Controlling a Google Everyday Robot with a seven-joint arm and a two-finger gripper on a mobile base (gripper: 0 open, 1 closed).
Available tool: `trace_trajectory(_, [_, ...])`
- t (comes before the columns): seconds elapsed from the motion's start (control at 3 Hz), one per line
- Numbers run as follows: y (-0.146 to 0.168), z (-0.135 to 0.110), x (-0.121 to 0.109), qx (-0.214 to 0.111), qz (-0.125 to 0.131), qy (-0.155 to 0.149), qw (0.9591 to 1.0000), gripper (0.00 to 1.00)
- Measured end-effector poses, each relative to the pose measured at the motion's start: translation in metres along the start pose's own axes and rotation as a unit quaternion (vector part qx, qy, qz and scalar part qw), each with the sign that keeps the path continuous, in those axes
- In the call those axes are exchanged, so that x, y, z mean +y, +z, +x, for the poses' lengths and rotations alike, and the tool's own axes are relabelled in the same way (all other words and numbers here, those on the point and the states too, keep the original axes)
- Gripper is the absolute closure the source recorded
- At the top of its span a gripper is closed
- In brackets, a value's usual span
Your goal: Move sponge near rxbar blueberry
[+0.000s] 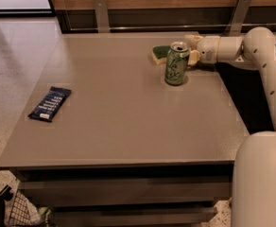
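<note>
The sponge (160,54), dark green on top with pale yellow foam, lies flat at the far right of the table. A green drink can (176,63) stands just in front of it and to its right. My gripper (190,48) comes in from the right, behind the can, a short way right of the sponge. It is open and empty, and the can partly hides its fingertips. The rxbar blueberry (50,103), a dark navy wrapper with white lettering, lies flat near the table's left edge, far from the sponge.
The grey table (119,126) has metal brackets (100,13) and a wooden wall along its far edge. My white arm (263,56) reaches along the table's right side. My base (263,183) stands at the front right corner. A wire basket (15,212) sits on the floor below.
</note>
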State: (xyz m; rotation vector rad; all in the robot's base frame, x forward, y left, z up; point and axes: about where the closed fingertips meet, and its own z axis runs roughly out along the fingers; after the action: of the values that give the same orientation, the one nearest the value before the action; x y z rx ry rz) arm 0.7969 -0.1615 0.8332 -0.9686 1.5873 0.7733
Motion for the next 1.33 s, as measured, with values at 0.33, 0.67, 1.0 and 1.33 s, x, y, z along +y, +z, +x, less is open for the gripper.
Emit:
trace_trajectory(0.33, [0.007, 0.005, 0.001, -0.004, -0.007, 0.008, 0.9999, 0.0])
trace_trajectory(0.67, [0.011, 0.005, 0.002, -0.004, -0.009, 0.008, 0.9999, 0.19])
trace_trajectory(1.0, [0.016, 0.005, 0.004, -0.004, -0.013, 0.008, 0.9999, 0.5])
trace_trajectory(1.33, [0.019, 0.005, 0.005, -0.004, -0.015, 0.009, 0.9998, 0.73])
